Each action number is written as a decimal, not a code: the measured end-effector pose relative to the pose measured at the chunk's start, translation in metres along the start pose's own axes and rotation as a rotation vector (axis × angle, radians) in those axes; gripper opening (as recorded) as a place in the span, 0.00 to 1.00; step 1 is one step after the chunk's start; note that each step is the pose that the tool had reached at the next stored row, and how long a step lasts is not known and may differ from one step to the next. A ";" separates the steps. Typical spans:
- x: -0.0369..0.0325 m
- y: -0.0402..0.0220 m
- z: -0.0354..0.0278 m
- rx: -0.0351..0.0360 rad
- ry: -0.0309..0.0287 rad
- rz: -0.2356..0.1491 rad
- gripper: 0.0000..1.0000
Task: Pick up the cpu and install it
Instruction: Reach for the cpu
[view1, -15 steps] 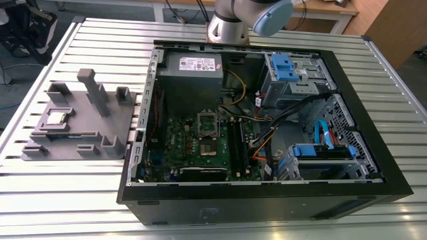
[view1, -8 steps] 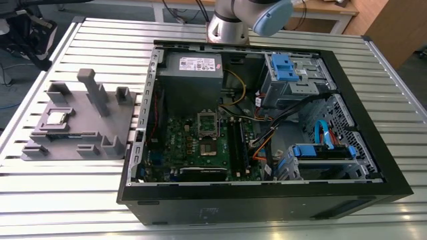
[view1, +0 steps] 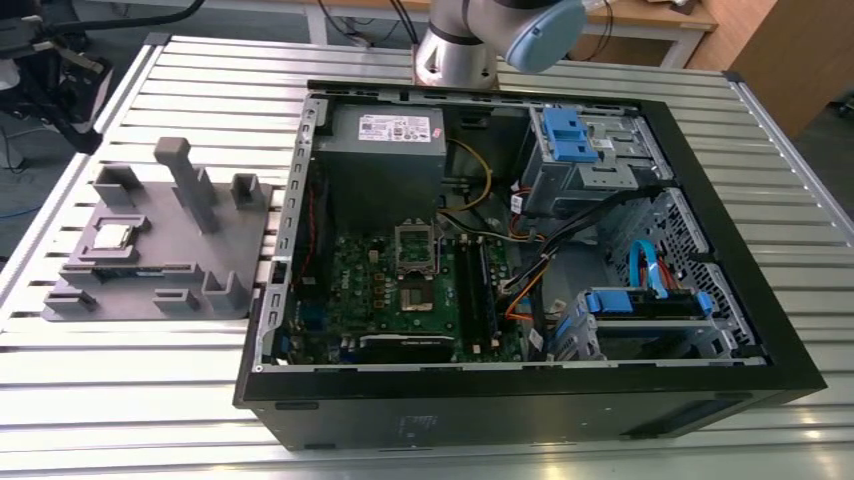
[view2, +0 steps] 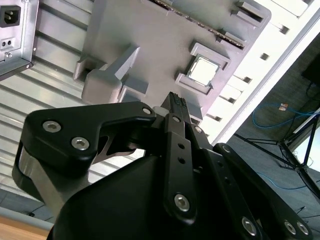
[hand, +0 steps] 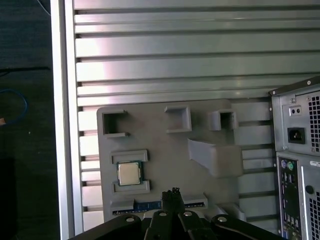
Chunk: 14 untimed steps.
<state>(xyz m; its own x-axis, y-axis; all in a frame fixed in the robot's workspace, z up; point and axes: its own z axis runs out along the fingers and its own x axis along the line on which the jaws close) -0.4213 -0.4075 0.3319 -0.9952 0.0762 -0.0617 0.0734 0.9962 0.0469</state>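
Observation:
The cpu (view1: 111, 236) is a small silver square lying flat in a raised pocket of the grey tray (view1: 167, 240), at the exterior view's left. Both wrist views look down on it: the cpu (hand: 129, 173) (view2: 202, 70) rests on the tray (hand: 165, 160) (view2: 150, 40). My gripper (hand: 172, 193) (view2: 175, 99) hangs above the tray with its two black fingers pressed together and nothing between them. It is a short way off to the side of the chip and not touching it. The open metal socket (view1: 416, 243) sits on the green motherboard (view1: 360, 290).
The open computer case (view1: 747, 330) lies on the slatted metal table (view1: 134, 400) beside the tray; its rear panel (hand: 300, 150) shows in the first wrist view. A long memory stick (hand: 150, 205) lies in a tray slot near the fingertips. Grey posts (view1: 180, 175) stand up from the tray.

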 end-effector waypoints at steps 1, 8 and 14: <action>0.0009 -0.0005 0.0015 0.0000 0.0000 0.000 0.11; 0.0076 -0.0047 0.0119 -0.0001 -0.0002 0.000 0.11; 0.0114 -0.0072 0.0193 -0.0001 -0.0001 0.000 0.11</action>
<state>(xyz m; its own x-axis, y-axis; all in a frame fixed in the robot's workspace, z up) -0.4318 -0.4129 0.3116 -0.9952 0.0762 -0.0618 0.0733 0.9962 0.0470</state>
